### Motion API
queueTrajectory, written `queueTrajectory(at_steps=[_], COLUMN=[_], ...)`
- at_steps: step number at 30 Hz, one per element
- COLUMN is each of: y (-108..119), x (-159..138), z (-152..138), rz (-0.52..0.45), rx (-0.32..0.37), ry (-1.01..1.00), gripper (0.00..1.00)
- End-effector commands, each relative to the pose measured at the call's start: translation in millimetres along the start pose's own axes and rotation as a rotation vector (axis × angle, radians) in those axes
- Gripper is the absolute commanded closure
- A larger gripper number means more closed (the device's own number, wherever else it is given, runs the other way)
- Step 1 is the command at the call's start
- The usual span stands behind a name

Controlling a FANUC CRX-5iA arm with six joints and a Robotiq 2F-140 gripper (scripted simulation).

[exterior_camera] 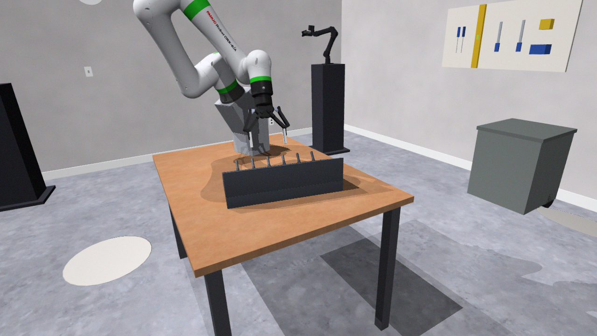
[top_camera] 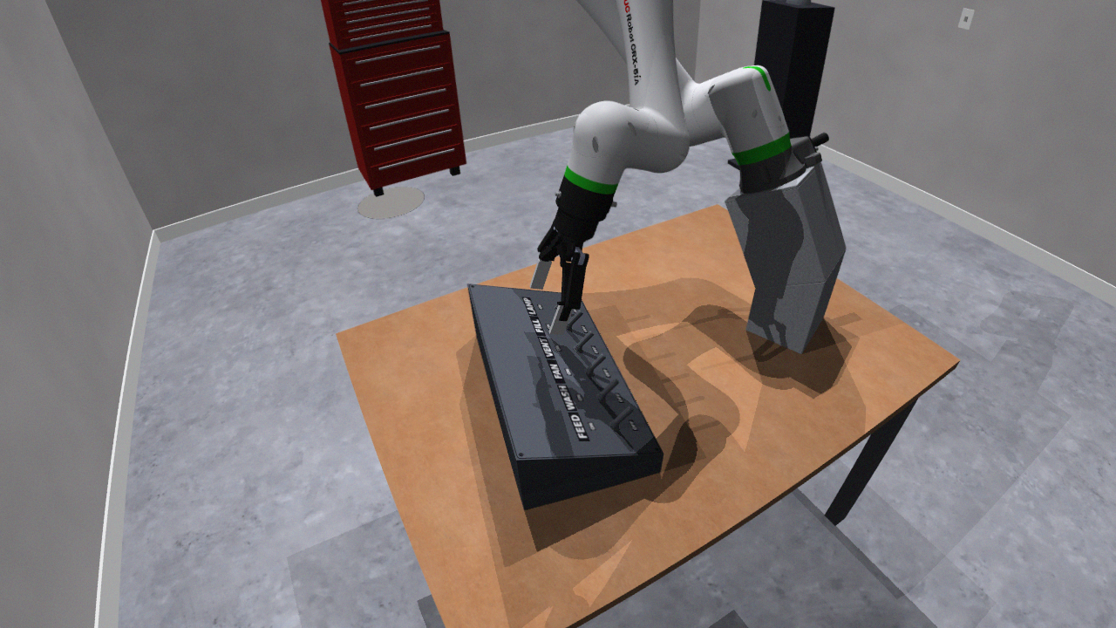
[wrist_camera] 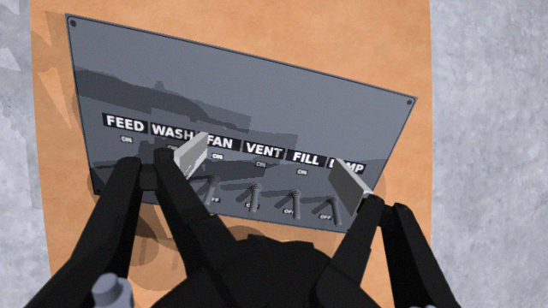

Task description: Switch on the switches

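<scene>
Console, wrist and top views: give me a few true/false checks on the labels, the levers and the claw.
1. The console carries six labels, with FEED at one end. True.
2. The claw is shut on the FAN lever. False: it is wide open with nothing between its fingers.
3. The FAN, VENT and FILL levers all lean toward their OFF marks. True.
4. The console lies on the floor beside the table. False: it stands on the table.
5. The claw hangs over the FEED end of the console. False: in the top view it is over the LAMP end.
</scene>
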State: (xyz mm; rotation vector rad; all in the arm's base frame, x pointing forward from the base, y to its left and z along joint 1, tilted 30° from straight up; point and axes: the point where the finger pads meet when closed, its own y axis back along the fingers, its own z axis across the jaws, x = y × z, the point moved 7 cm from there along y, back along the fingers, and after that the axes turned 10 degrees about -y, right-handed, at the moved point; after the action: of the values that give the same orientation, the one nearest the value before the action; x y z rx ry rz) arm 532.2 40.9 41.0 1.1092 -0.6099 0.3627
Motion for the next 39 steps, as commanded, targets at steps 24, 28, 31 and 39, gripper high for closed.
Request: queueTrajectory(at_steps=[24,28,31,39], y=[0,0,0,0], x=[12,12,12,12], z=[65,66,66,66], rz=[0.0,0.0,0.0,0.0], rx=[0.0,0.0,0.0,0.0], ry=[0.0,0.0,0.0,0.0], gripper=[0.0,0.0,0.0,0.0])
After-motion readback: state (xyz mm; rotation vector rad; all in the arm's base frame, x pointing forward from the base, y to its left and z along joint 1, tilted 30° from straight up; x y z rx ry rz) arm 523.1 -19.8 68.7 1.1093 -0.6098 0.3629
